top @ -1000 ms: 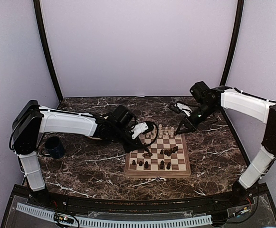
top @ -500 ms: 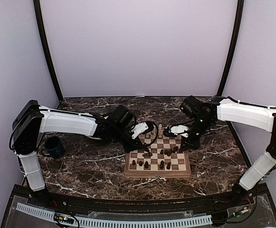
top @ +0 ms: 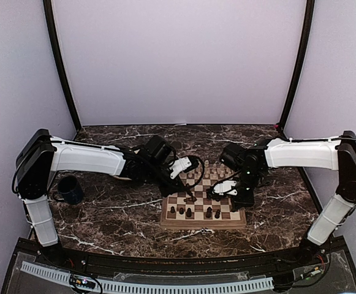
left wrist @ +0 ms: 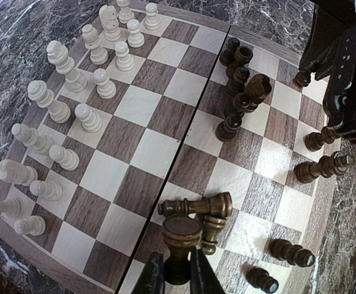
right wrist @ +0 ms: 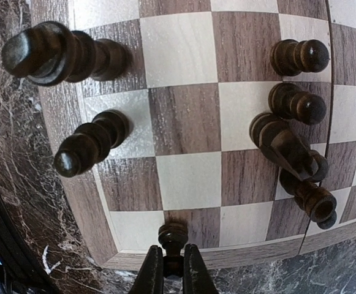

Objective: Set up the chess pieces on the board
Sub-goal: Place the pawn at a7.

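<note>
Over the board (top: 202,224): both grippers clenched, one dark piece each.
My left wrist view has the left gripper (left wrist: 176,272) pinching a dark piece (left wrist: 181,236) by its stem, upright, just beside a fallen piece (left wrist: 197,206) lying on its side; I cannot tell whether the held one touches the squares. The right gripper (right wrist: 173,269) grips a dark pawn (right wrist: 173,236) over a dark square in the board's outermost row, next to the tan border. Cream pieces (left wrist: 96,84) stand in two rows along the far edge. A dark clump (left wrist: 239,86) crowds mid-board, other dark ones scattered toward the near side. The mug (top: 69,188) sits on the table (top: 122,214), well apart to the left.
</note>
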Controlling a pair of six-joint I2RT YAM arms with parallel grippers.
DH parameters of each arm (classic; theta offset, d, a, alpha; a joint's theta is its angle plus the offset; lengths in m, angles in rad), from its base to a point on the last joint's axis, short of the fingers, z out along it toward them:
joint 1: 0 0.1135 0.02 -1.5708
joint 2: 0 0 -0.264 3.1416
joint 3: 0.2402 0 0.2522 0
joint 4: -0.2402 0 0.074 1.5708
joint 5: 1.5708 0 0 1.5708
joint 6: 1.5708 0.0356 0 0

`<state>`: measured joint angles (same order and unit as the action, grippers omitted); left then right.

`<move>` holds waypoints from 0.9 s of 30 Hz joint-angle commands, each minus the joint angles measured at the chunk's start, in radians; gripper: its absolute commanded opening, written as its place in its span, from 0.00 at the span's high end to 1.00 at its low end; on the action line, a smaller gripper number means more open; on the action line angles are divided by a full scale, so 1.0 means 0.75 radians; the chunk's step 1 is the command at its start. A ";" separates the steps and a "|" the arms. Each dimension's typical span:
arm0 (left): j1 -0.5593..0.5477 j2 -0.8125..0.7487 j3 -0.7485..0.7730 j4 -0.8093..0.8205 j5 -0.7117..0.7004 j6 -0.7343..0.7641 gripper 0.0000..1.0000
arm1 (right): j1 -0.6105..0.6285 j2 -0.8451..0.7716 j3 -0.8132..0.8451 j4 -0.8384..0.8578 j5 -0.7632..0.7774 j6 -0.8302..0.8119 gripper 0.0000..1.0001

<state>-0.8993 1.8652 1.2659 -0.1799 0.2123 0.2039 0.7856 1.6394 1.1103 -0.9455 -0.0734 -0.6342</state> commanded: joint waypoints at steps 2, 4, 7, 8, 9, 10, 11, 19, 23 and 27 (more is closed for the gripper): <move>0.003 -0.069 -0.015 0.017 0.008 -0.013 0.99 | 0.018 0.018 -0.008 0.028 0.063 0.006 0.98; 0.003 -0.067 -0.015 0.017 0.009 -0.012 0.99 | 0.018 0.024 -0.010 0.038 0.071 0.015 0.98; 0.003 -0.068 -0.016 0.017 0.009 -0.012 0.99 | 0.017 0.031 -0.013 0.043 0.086 0.025 0.96; 0.003 -0.069 -0.015 0.016 0.009 -0.012 0.99 | 0.018 0.031 -0.013 0.045 0.089 0.026 0.95; 0.003 -0.067 -0.015 0.016 0.011 -0.012 0.99 | 0.018 0.031 -0.015 0.050 0.091 0.028 0.93; 0.003 -0.067 -0.015 0.016 0.011 -0.012 0.99 | 0.018 0.031 -0.016 0.053 0.092 0.031 0.91; 0.003 -0.067 -0.015 0.017 0.011 -0.013 0.99 | 0.019 0.029 -0.018 0.057 0.092 0.031 0.90; 0.003 -0.067 -0.015 0.016 0.013 -0.012 0.99 | 0.019 0.005 -0.015 0.047 0.066 0.039 0.78; 0.003 -0.072 -0.016 0.019 0.018 -0.018 0.99 | 0.009 -0.049 0.001 0.029 0.049 0.023 0.67; 0.003 -0.079 -0.023 0.037 0.021 -0.027 0.99 | -0.079 -0.131 0.046 0.027 -0.062 0.013 0.66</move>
<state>-0.8993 1.8652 1.2655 -0.1757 0.2131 0.1974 0.7784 1.6165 1.1049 -0.9180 -0.0387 -0.6170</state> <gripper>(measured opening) 0.132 0.334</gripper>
